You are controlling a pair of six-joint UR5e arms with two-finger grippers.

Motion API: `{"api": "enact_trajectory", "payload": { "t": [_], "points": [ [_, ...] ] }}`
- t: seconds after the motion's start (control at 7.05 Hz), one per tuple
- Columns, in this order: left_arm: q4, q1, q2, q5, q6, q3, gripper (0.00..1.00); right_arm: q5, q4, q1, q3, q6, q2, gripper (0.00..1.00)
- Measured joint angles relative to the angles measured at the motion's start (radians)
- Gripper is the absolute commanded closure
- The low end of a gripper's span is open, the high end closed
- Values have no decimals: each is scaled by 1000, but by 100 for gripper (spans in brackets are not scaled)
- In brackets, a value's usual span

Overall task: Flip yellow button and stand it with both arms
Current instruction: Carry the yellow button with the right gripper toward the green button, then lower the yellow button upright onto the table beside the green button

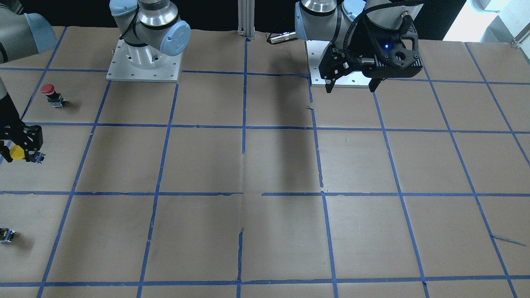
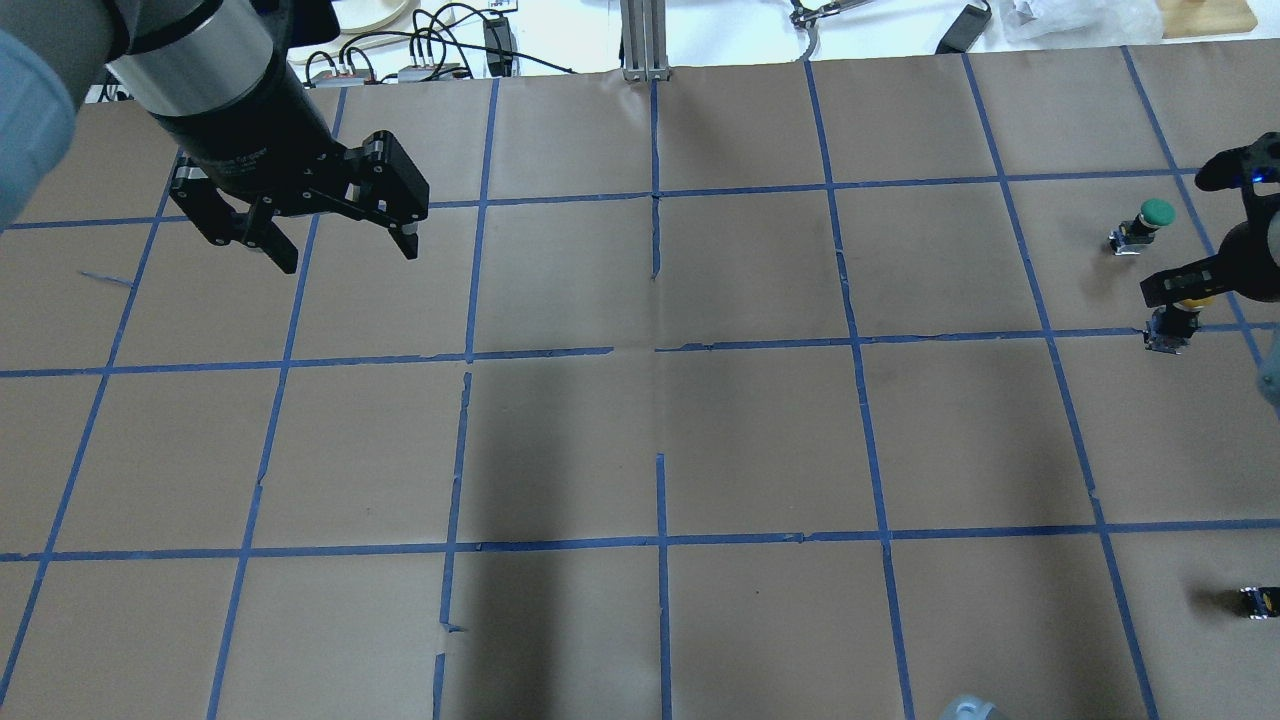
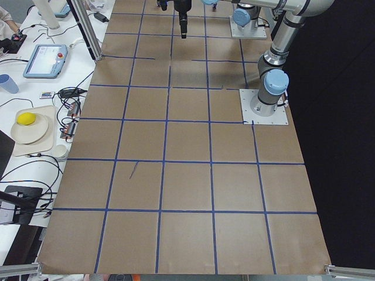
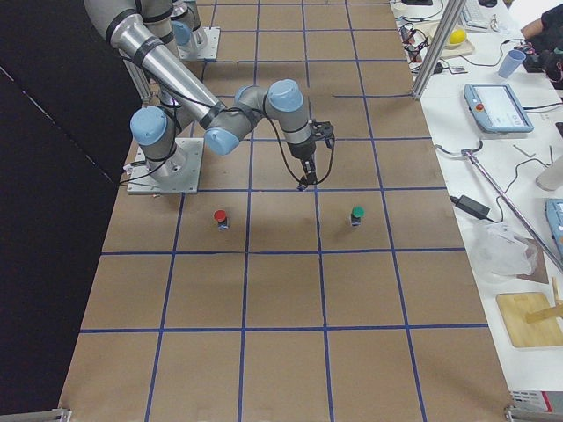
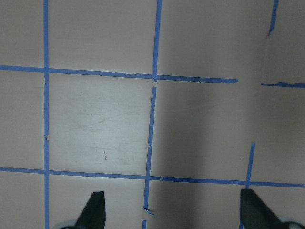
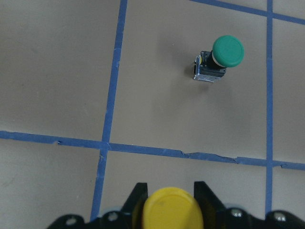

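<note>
The yellow button [image 6: 172, 212] sits between the fingers of my right gripper [image 6: 169, 192], its round cap facing the wrist camera. In the front-facing view the right gripper [image 1: 22, 148] is at the far left edge with the yellow cap [image 1: 16, 152] in it and the grey body sticking out sideways. In the overhead view the button [image 2: 1168, 328] hangs under the right gripper [image 2: 1187, 288] at the far right. It does not touch the table. My left gripper [image 2: 348, 258] is open and empty, high above the table, far from the button; it also shows in the front-facing view [image 1: 351, 87].
A green-capped button [image 6: 221, 57] stands just beyond the right gripper, also in the overhead view [image 2: 1148, 222]. A red-capped button [image 1: 49, 93] stands nearer the robot's base. The small dark part [image 2: 1258, 600] at the overhead view's right edge is that button's body. Blue tape lines grid the brown table [image 2: 660, 440].
</note>
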State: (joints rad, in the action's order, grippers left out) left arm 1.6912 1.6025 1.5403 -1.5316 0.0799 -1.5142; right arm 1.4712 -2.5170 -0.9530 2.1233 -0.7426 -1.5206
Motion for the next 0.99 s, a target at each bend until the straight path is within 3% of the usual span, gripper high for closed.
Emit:
{"api": "enact_trajectory", "payload": {
  "t": [0.43, 0.99],
  "points": [
    [4, -27, -5, 19, -84, -7, 0, -31, -225, 51, 27, -67, 107, 85],
    [1, -31, -7, 12, -89, -8, 0, -69, -387, 103, 113, -98, 141, 85]
  ]
}}
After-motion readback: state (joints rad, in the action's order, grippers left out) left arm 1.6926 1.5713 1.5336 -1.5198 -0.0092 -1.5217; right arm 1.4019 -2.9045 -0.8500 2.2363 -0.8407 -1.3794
